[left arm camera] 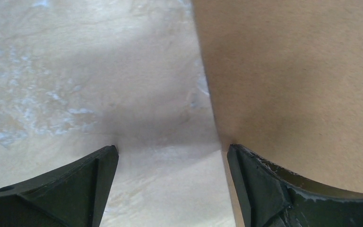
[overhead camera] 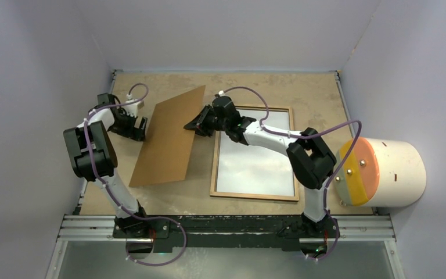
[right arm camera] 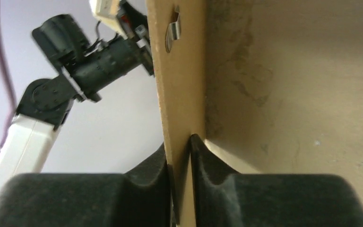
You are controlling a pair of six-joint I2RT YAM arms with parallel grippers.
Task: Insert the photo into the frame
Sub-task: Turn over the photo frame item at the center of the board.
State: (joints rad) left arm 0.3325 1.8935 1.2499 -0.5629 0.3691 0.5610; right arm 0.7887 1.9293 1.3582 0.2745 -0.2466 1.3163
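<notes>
- Our right fingers are clenched on the backing board edge. They hold it tilted off the surface, left of the frame, likely to leave the opening uncovered.
- Our left fingers are spread at the board's left edge, gripping nothing. We judge them placed to steady it.
- The frame lies wood side up at right. The white sheet inside looks like the photo, plain face up.
</notes>
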